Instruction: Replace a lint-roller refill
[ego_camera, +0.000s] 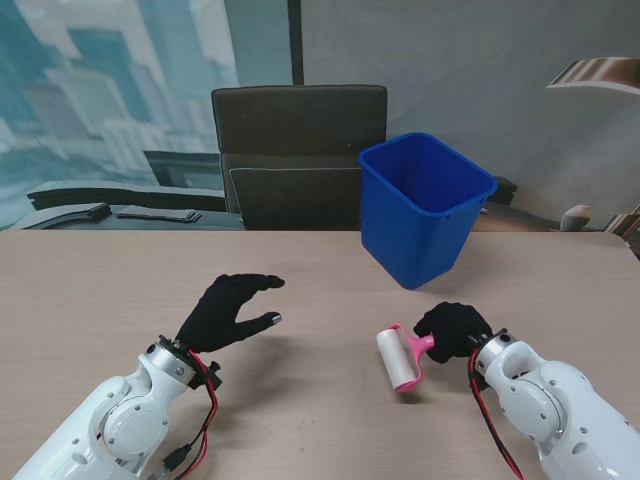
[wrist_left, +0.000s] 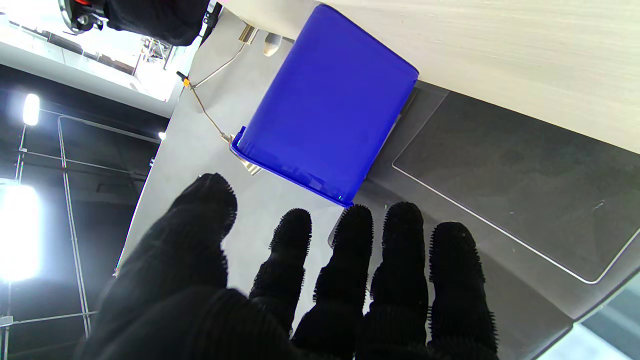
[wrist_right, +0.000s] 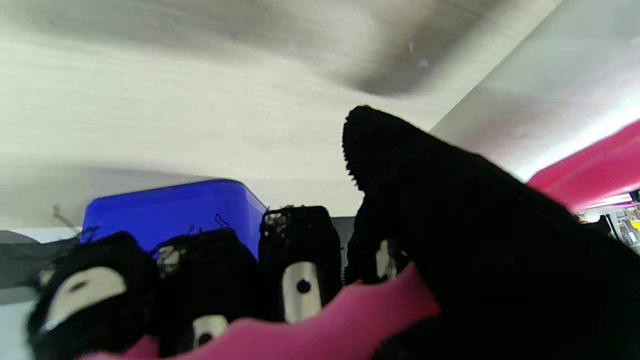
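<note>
Your right hand (ego_camera: 455, 332), in its black glove, is wrapped round the pink plastic handle (ego_camera: 420, 345) of the lint roller, and the white cylindrical roll (ego_camera: 397, 359) sticks out to the left of it, low over the pale wood-grain table (ego_camera: 320, 420). Your left hand (ego_camera: 228, 312), also gloved in black, hovers well apart on the left with fingers spread and nothing in it. Farther from you, just past the right hand, stands the blue plastic bin (ego_camera: 424, 208), upright and open-topped. A dark grey office chair (ego_camera: 298, 155) sits behind the table's far edge, left of the bin.
</note>
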